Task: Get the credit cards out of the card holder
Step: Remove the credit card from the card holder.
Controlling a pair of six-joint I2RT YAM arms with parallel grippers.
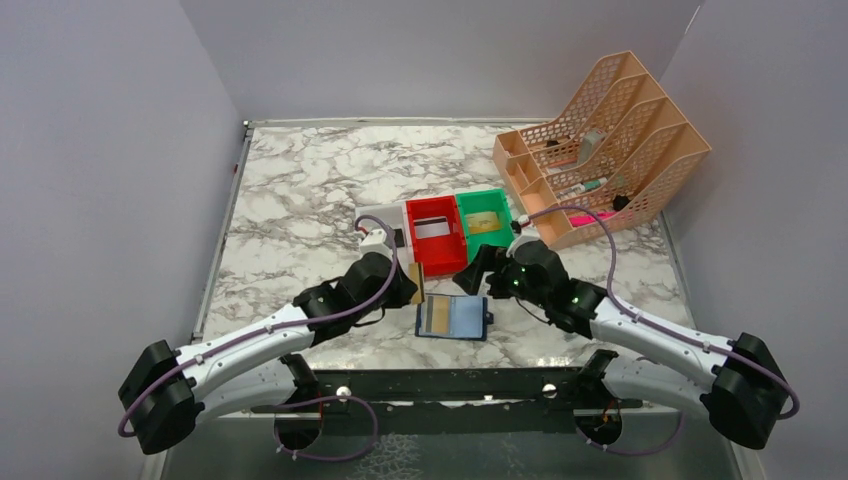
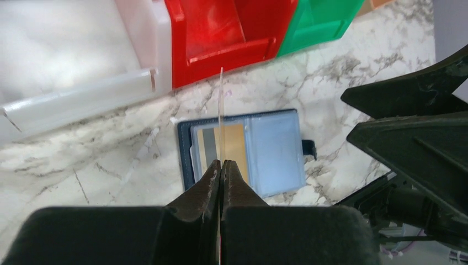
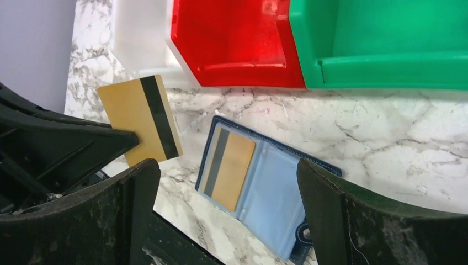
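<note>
The navy card holder (image 1: pixel 453 318) lies open on the marble near the front edge, with a gold credit card (image 3: pixel 229 165) tucked in its left pocket. A second gold card with a dark stripe (image 3: pixel 141 118) is held upright above the table, left of the holder, by my shut left gripper (image 2: pixel 222 163). In the left wrist view this card (image 2: pixel 221 110) shows edge-on as a thin line. My right gripper (image 3: pixel 227 165) hovers over the holder (image 3: pixel 270 190), jaws spread wide with nothing between them. From above, the left gripper (image 1: pixel 408 285) and right gripper (image 1: pixel 478 272) flank the holder's far edge.
A white bin (image 1: pixel 385 222), a red bin (image 1: pixel 437 250) and a green bin (image 1: pixel 487 200) stand in a row just beyond the holder; the red and green ones each hold something flat. A peach mesh organiser (image 1: pixel 600 150) fills the back right corner.
</note>
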